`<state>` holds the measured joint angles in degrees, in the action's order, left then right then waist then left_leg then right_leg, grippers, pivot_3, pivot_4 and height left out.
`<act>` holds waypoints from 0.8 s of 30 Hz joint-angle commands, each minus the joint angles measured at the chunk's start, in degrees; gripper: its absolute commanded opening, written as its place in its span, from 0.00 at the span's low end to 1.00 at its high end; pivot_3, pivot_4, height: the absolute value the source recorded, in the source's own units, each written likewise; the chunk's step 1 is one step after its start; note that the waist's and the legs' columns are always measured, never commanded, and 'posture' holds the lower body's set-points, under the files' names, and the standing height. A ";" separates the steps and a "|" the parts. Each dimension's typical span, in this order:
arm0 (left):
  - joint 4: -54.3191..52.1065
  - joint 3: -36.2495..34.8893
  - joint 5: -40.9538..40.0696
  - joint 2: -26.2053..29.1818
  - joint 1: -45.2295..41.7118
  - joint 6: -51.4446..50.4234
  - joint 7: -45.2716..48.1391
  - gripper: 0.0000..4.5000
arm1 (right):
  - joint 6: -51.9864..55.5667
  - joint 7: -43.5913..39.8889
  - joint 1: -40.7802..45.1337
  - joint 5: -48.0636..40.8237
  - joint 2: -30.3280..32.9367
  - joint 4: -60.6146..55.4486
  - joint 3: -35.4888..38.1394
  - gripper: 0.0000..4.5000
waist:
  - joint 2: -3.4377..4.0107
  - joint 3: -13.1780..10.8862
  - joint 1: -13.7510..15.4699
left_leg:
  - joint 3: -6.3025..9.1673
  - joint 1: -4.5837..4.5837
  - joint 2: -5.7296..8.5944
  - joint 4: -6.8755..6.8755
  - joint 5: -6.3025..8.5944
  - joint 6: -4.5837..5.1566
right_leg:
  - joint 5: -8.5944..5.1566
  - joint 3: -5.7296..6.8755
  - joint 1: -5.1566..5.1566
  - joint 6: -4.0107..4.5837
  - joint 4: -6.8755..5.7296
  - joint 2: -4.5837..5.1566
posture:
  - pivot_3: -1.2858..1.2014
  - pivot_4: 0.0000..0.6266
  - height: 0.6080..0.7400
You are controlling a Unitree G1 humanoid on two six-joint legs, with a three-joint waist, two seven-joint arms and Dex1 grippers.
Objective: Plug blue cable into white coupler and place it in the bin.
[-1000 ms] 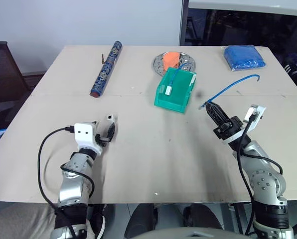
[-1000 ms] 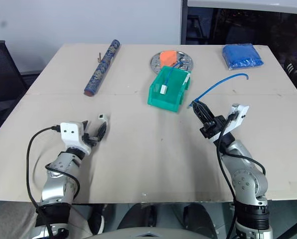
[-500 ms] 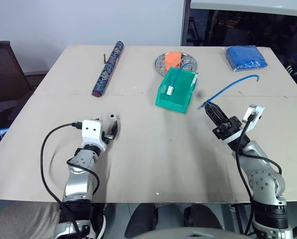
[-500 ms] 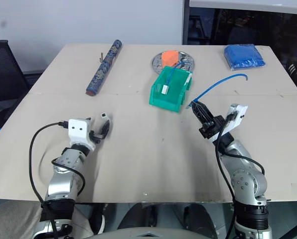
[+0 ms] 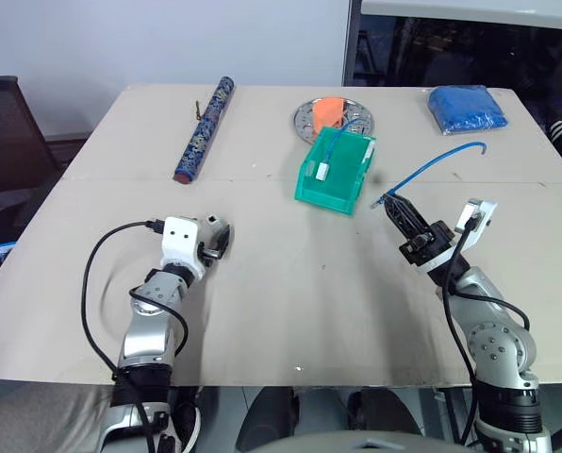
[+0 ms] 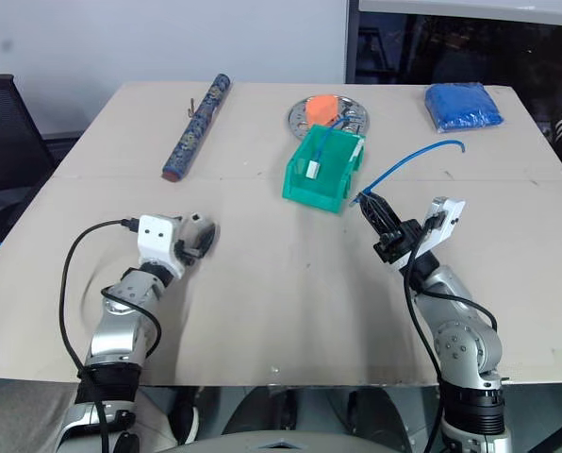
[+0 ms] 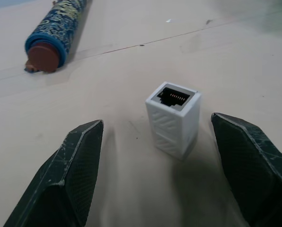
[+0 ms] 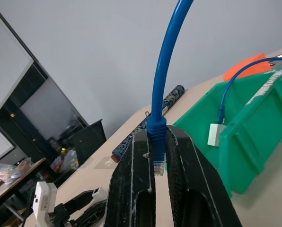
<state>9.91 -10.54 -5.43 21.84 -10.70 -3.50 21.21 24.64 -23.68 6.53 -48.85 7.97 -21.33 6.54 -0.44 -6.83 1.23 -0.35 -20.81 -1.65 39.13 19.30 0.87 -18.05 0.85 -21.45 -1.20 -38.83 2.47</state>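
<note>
Your workspace is a tan table [image 5: 290,283]. Your left gripper [image 7: 155,156] has its jaws spread wide, the white coupler [image 7: 174,118] standing upright on the table between them, untouched. Your right gripper [image 8: 155,156] is clamped on the blue cable [image 5: 437,160] near its plug, held raised at right. The bin [image 5: 336,175] sits far centre, holding another cable with a coupler.

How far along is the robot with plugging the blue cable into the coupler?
Done: the right gripper is shut on the thin blue network cable. In hand: the left gripper, open, straddles the small white plastic coupler on the table. Left: grasping it, mating, dropping into the translucent green bin.
</note>
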 commanded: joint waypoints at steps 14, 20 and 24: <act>24.10 2.20 -1.99 9.74 -8.76 10.55 20.11 0.83 | -0.73 -0.58 -0.26 0.88 0.34 -1.63 -0.04 0.00 | 0.01 -0.01 -0.60 | 0.14 0.02 0.13 0.00 -0.02 -0.02 | 0.00 0.00 0.00 -0.01 -0.02 -0.01 | 0.52 0.24 1.00; 30.36 2.45 -2.15 10.90 -10.85 15.01 23.84 0.63 | -0.70 -0.70 -0.37 0.72 0.83 -1.57 0.15 0.00 | 0.02 0.00 -0.83 | 0.14 0.03 0.12 -0.01 -0.02 -0.02 | -0.01 -0.02 0.00 -0.01 -0.02 -0.02 | 0.52 0.24 1.00; 31.67 2.49 -2.24 10.92 -11.15 16.56 24.40 0.19 | -0.70 -0.69 -0.44 0.65 1.06 -1.64 0.21 0.00 | 0.03 0.01 -0.89 | 0.14 0.07 0.10 -0.04 -0.02 -0.02 | -0.01 -0.02 0.00 -0.01 -0.04 -0.04 | 0.52 0.24 1.00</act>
<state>38.06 -8.53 -8.73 32.26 -23.29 13.50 45.97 24.51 -23.83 5.97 -47.71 8.83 -21.33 6.08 -0.41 -6.82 0.34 -0.20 -20.73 -1.55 39.09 19.28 0.86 -18.06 0.83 -21.45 -1.20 -38.87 2.43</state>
